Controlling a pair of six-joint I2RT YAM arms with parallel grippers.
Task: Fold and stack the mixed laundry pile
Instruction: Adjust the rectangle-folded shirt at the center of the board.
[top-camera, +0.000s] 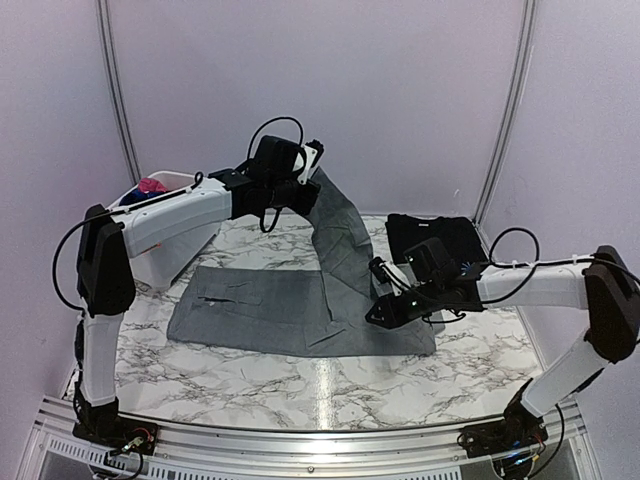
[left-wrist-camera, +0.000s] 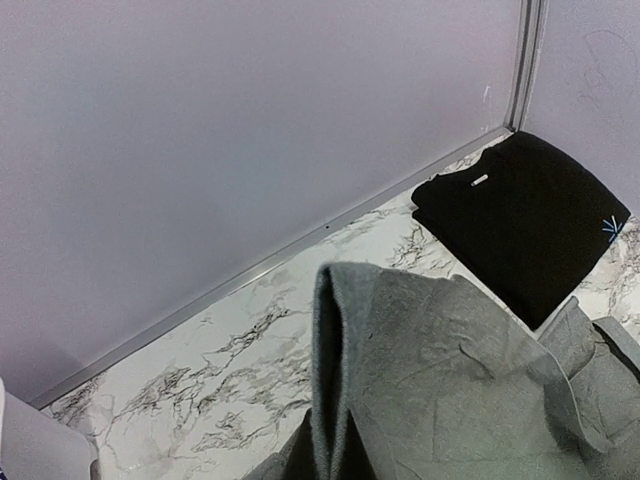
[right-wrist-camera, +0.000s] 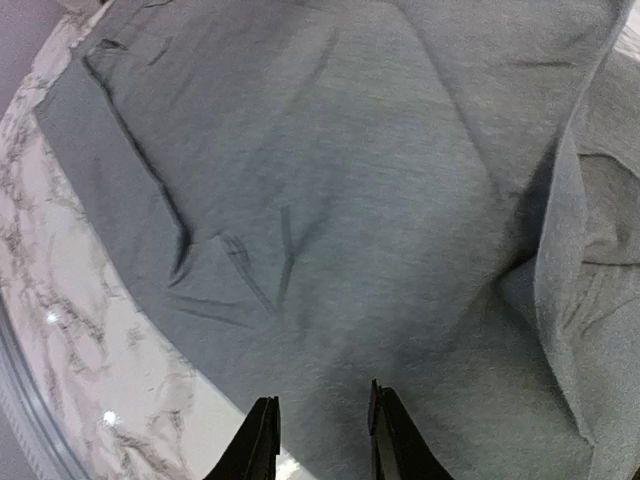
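1. Centre of the marble table (top-camera: 250, 375): the grey garment (top-camera: 270, 310) is spread mostly flat, its left part lying smooth with a short slit showing.
2. Far side: the left gripper (top-camera: 312, 180) is raised well above the table and clamped on one end of the grey garment. A wide band of cloth hangs from it down to the part lying on the table.
3. Left wrist view: fingertips just visible at the bottom edge, either side of the lifted grey cloth (left-wrist-camera: 440, 390) bunched close under the camera.
4. Right side, low: the right gripper (top-camera: 385, 312) sits on the near right part of the grey garment, close to its edge.
5. Right wrist view: the right gripper (right-wrist-camera: 320, 435) has a narrow gap between its fingers (right-wrist-camera: 262, 440). Flat grey cloth (right-wrist-camera: 330, 220) shows in that gap, with no pinched fold that I can see.
6. Far right corner: a folded black garment (top-camera: 435, 232) lies flat on the table, beside the grey one. The left wrist view shows a small white neck label (left-wrist-camera: 480, 180) on it.
7. Far left: a white basket (top-camera: 178, 177) stands behind the left arm. A pink piece (top-camera: 152, 185) and something blue (top-camera: 135, 197) show inside it.
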